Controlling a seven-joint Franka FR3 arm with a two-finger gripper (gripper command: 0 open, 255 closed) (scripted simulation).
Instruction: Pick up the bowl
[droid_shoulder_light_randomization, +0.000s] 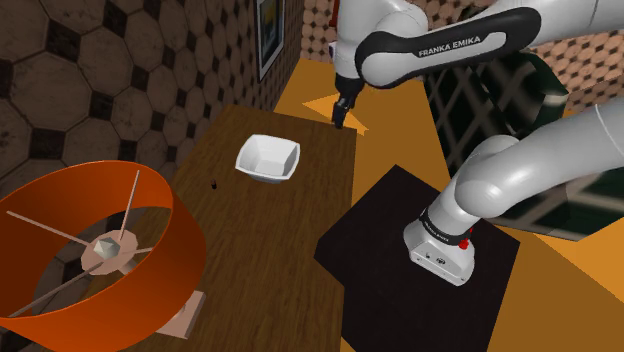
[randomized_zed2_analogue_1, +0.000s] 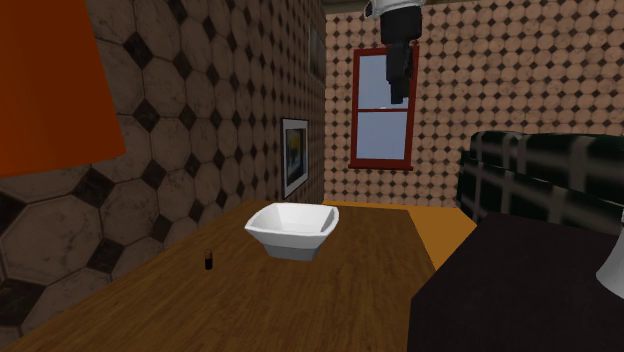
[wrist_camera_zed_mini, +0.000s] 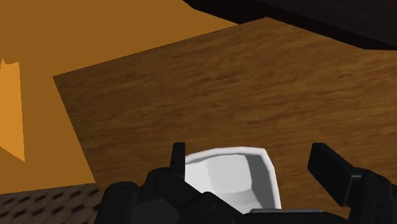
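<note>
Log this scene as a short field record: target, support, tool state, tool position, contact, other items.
target: white bowl, upright, nothing in it
support: wooden table
tool state: tool open, holding nothing
tool position: raised well above the table, near its far end in the shoulder view
contact: none; fingers apart from the bowl
other items: small dark object on the table beside the bowl; orange lampshade at the shoulder view's lower left

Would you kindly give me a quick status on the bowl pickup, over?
Fingers open, nothing held; gripper high over far end of the wooden table. White bowl upright, untouched. Small dark object beside it, clear of the path.
</note>
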